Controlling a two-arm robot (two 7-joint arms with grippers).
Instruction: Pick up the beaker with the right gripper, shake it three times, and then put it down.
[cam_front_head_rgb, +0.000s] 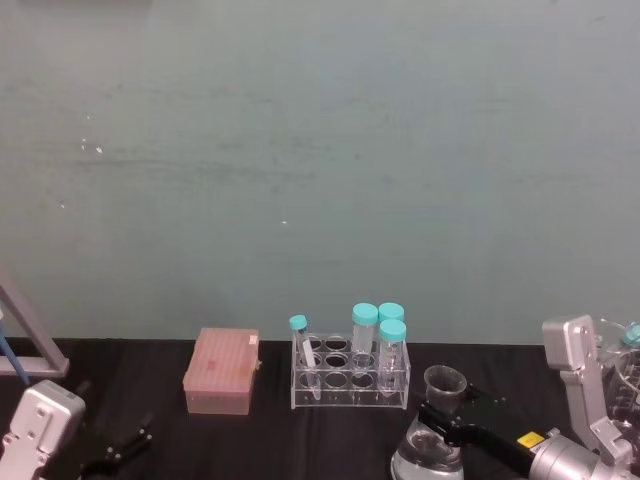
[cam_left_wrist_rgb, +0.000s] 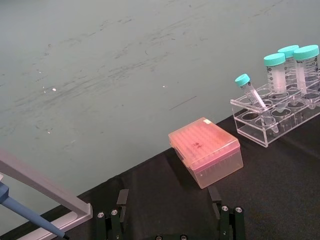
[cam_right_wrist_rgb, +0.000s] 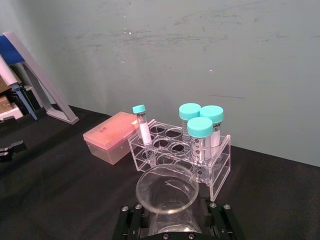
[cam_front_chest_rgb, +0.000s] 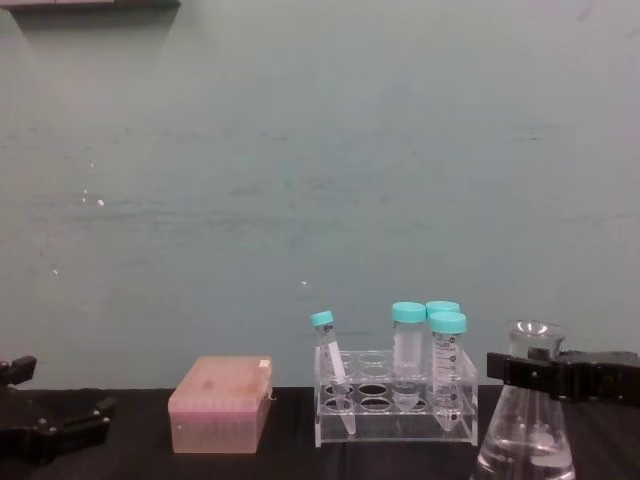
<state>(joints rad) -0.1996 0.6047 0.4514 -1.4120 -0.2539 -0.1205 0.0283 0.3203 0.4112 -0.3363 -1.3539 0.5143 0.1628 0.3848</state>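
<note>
The beaker is a clear conical flask near the table's front right, just in front of the tube rack. My right gripper reaches in from the right, and its black jaws are partly open around the beaker's neck just under the flared rim. In the chest view the gripper crosses the neck of the beaker, whose base is cut off by the view's edge. The right wrist view looks down on the beaker's rim between the fingers. My left gripper rests open at the front left, with nothing between its fingers.
A clear rack holds several teal-capped tubes right behind the beaker. A pink translucent box sits to the rack's left. A grey stand with a blue pipette is at the far left. More glassware stands at the right edge.
</note>
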